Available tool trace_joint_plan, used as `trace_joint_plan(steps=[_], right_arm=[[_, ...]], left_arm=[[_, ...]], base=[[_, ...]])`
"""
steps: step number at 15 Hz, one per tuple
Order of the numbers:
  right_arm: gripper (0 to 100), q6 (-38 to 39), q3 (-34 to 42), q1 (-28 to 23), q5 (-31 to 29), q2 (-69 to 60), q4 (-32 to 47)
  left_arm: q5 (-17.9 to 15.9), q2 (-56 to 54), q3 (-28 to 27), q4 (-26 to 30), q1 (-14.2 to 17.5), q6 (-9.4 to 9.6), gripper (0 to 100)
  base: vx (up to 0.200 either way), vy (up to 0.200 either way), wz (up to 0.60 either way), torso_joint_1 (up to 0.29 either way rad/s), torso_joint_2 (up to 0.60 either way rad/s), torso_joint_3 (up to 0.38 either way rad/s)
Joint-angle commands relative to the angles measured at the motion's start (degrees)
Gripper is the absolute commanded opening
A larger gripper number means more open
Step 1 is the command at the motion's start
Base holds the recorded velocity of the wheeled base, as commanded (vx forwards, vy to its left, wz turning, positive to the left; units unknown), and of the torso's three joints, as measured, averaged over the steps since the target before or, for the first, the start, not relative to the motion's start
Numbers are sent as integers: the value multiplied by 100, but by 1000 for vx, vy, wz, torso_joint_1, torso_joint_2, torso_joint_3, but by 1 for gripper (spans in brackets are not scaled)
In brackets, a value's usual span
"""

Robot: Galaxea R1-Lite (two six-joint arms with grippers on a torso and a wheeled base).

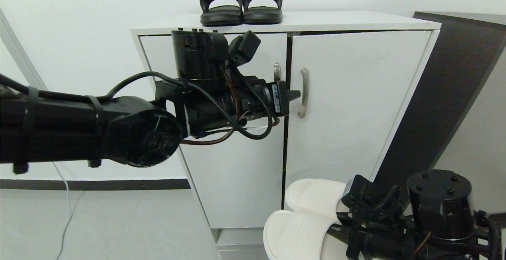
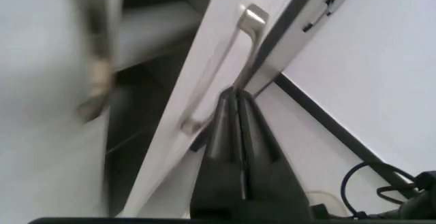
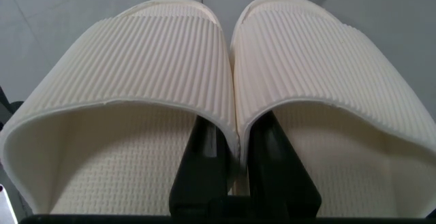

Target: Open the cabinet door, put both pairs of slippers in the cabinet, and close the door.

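A white two-door cabinet (image 1: pixel 355 106) stands ahead, with a narrow dark gap between its doors. My left gripper (image 1: pixel 295 93) is shut with nothing in it. Its tip sits at that gap, just beside the right door's metal handle (image 1: pixel 303 93). In the left wrist view the closed fingers (image 2: pixel 225 125) point at the handle. The black slippers (image 1: pixel 241 5) rest side by side on the cabinet top. Low in front of the cabinet, my right gripper (image 3: pixel 231 125) is shut on the white slippers (image 1: pixel 304 216) (image 3: pixel 136 67), pinching their inner walls together.
The left door's handle (image 1: pixel 276 71) is partly hidden behind my left wrist. A dark panel (image 1: pixel 446 94) leans along the cabinet's right side. A white wall and pale floor with a thin cable (image 1: pixel 65 220) lie to the left.
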Motion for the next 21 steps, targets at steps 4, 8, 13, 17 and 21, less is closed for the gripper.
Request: trace_joint_plan(steps=[4, 8, 13, 17, 21], right_arm=[[0, -10, 9, 1, -5, 18, 0], [0, -10, 9, 1, -5, 18, 9], [0, -10, 9, 1, -5, 18, 9], [0, -18, 18, 10, -5, 18, 9], [0, -80, 27, 19, 4, 18, 9]], left_arm=[[-16, -578, 378, -25, 128, -9, 0], [-16, -368, 158, -25, 304, -36, 0], [1, 177, -554, -25, 392, -36, 0], [1, 555, -1046, -16, 409, -27, 0], [230, 924, -1486, -25, 401, -36, 0]], base=[[0, 0, 0, 0, 0, 0], [0, 0, 0, 0, 0, 0], [0, 0, 0, 0, 0, 0], [0, 0, 0, 0, 0, 0], [0, 0, 0, 0, 0, 0]])
